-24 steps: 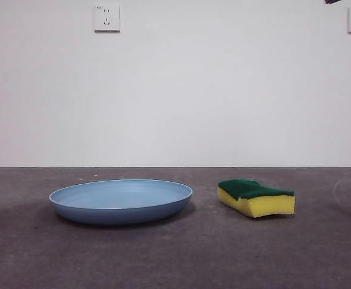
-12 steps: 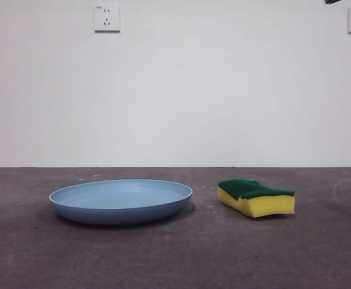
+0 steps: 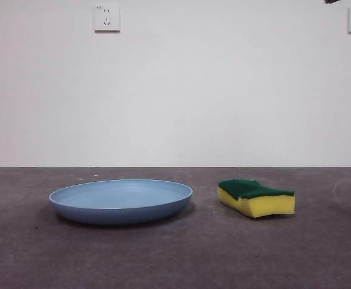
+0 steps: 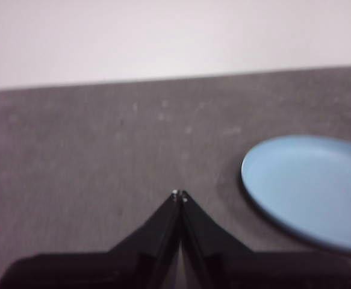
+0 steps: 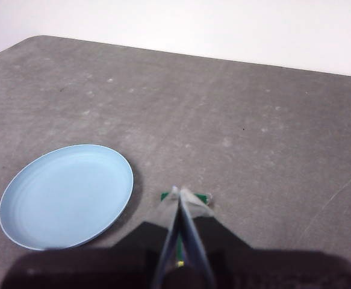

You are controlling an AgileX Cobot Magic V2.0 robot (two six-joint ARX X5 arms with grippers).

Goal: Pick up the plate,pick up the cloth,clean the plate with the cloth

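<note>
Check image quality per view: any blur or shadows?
Front view: sharp and evenly lit, a soft shadow under the plate, the sponge crisp. Left wrist view: soft all over, left gripper and plate edge blurred. Right wrist view: table sharp, right gripper out of focus, mostly hiding the sponge.

Nothing readable shows on the plate point(image 3: 121, 201), cloth point(image 3: 256, 197) or wall sockets point(image 3: 106, 18).

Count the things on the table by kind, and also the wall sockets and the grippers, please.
Plate: 1, light blue, on the table
Sponge: 1, yellow with a green face
Wall sockets: 2
Grippers: 2, left gripper and right gripper, both shut and empty
Total: 6
</note>
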